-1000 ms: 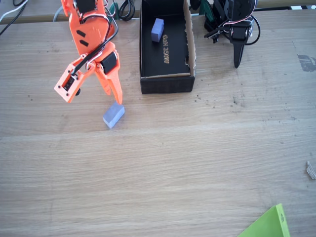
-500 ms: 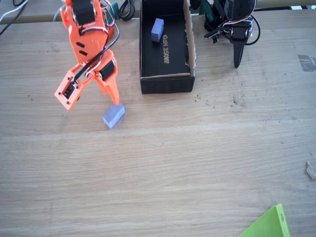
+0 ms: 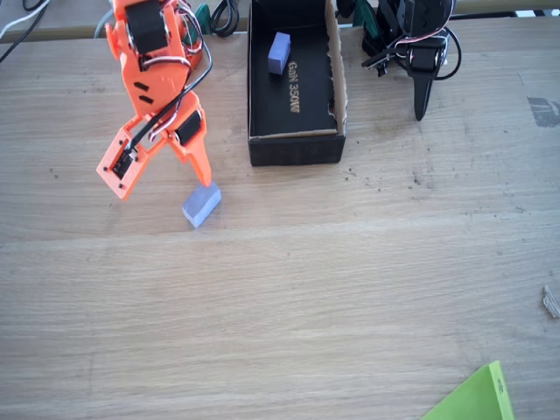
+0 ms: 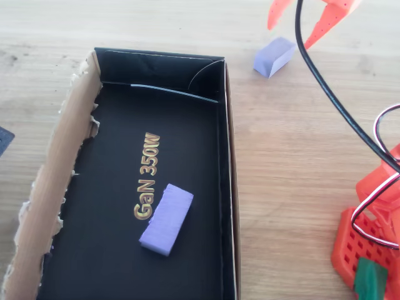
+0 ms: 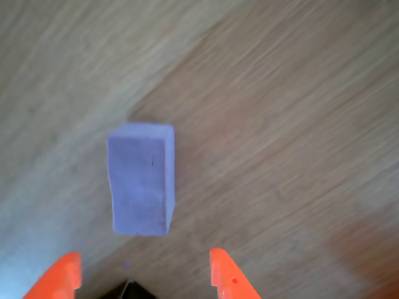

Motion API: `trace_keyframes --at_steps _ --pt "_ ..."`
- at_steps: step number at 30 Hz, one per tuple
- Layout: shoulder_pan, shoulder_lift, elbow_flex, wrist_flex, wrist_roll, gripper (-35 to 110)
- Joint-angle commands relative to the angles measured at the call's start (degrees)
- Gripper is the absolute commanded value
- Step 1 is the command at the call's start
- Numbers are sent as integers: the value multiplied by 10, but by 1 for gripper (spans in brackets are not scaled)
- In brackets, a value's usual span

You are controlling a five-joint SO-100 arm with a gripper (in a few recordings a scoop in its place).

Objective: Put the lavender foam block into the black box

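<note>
The lavender foam block (image 3: 201,205) lies on the wooden table, in front of and to the left of the black box (image 3: 296,149) in the fixed view. My orange gripper (image 3: 164,187) is open just behind the block, its right fingertip almost at the block's back edge. In the wrist view the block (image 5: 141,187) sits ahead of the gripper (image 5: 143,277), between the lines of the two fingers. The overhead view shows the block (image 4: 274,56) below the gripper (image 4: 292,31), beside the box (image 4: 229,187). A second lavender block (image 4: 167,219) lies inside the box by the gold lettering.
A green sheet (image 3: 477,398) pokes in at the bottom right corner of the fixed view. Cables (image 3: 223,16) lie behind the box at the table's back edge. A small scrap (image 3: 551,302) sits at the right edge.
The arm has moved slightly forward and left, and the gripper has tilted a little over the block. The block on the table has not moved.
</note>
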Motion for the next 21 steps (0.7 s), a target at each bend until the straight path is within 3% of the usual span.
trace_keyframes --at_steps 1,21 --pt "3 6 -18 12 9 29" --pt "44 -52 -43 -23 -38 32"
